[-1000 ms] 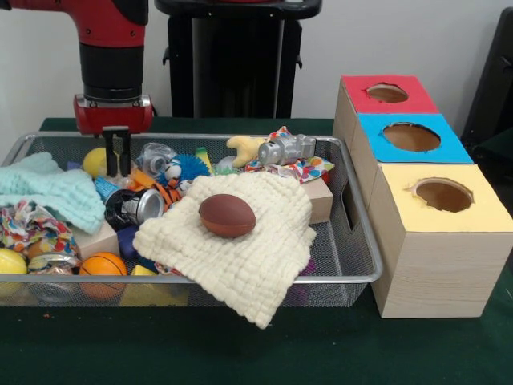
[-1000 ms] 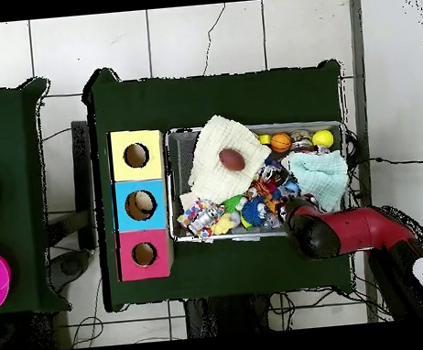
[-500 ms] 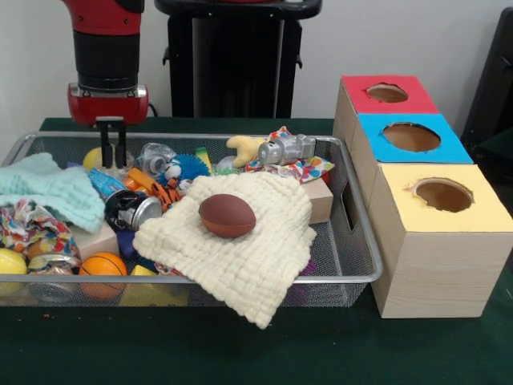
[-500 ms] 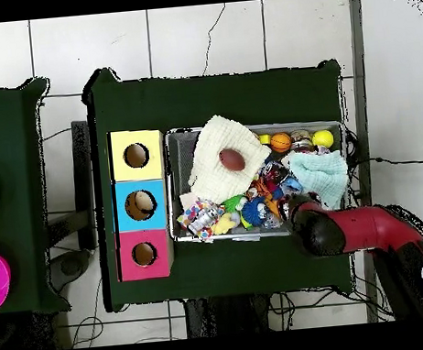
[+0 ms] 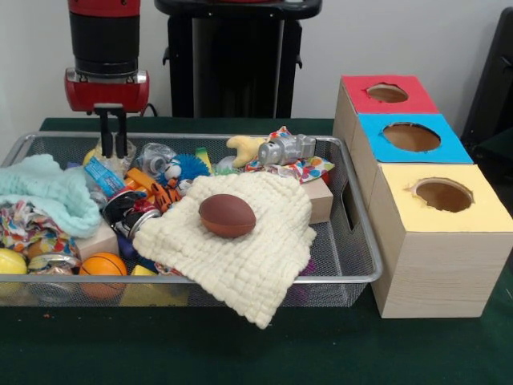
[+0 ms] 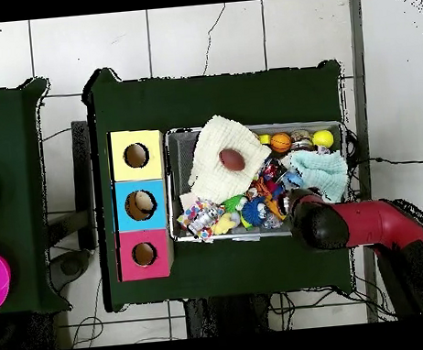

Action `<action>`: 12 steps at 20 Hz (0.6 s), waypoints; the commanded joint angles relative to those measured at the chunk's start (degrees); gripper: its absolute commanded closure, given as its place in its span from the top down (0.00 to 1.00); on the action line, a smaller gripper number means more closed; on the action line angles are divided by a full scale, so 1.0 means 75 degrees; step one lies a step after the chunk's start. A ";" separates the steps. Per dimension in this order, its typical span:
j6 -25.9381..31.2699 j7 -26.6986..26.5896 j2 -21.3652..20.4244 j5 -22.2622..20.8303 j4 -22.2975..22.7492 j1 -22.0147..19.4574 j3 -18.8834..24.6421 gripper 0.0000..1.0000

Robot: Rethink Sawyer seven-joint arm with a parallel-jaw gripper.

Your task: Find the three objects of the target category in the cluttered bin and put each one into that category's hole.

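Note:
The wire mesh bin [image 5: 337, 279] lies on the green table, full of mixed things; it also shows in the overhead view [image 6: 248, 128]. The hole [image 5: 387, 93] in the red-topped box is at the far right, also seen from overhead [image 6: 144, 253]. My gripper [image 5: 114, 152] hangs over the bin's far left corner, just in front of a yellow ball [image 5: 90, 154]. Its fingers stand close together with a clear crumpled plastic bottle between them. A brown football [image 5: 227, 215] rests on a cream cloth [image 5: 240, 257]. An orange ball [image 5: 103, 266] and another yellow ball [image 5: 11, 261] lie at the near left.
The blue-topped box [image 5: 411, 136] and the yellow-topped box [image 5: 442, 195] stand in a row with the red one, right of the bin. A mint cloth [image 5: 44, 192], a silver toy robot [image 5: 286, 149] and a blue spiky ball [image 5: 188, 167] lie in the bin. My arm [image 6: 348, 225] reaches over the bin's edge.
My gripper has risen out of the clutter and shifted slightly left. The mint cloth has bunched up, and the can and blue wrapper beside it have shifted.

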 commanded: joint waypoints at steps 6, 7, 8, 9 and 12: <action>0.1092 -0.0441 -0.0366 0.0713 0.0301 0.0194 0.0713 0.00; 0.1149 -0.0375 -0.0434 0.0806 0.0333 0.0261 0.0714 0.00; 0.1184 -0.0374 -0.0458 0.0852 0.0336 0.0273 0.0710 0.00; 0.1234 -0.0339 -0.0518 0.0912 0.0361 0.0318 0.0688 0.00; 0.1345 -0.0222 -0.0692 0.1083 0.0429 0.0491 0.0620 0.00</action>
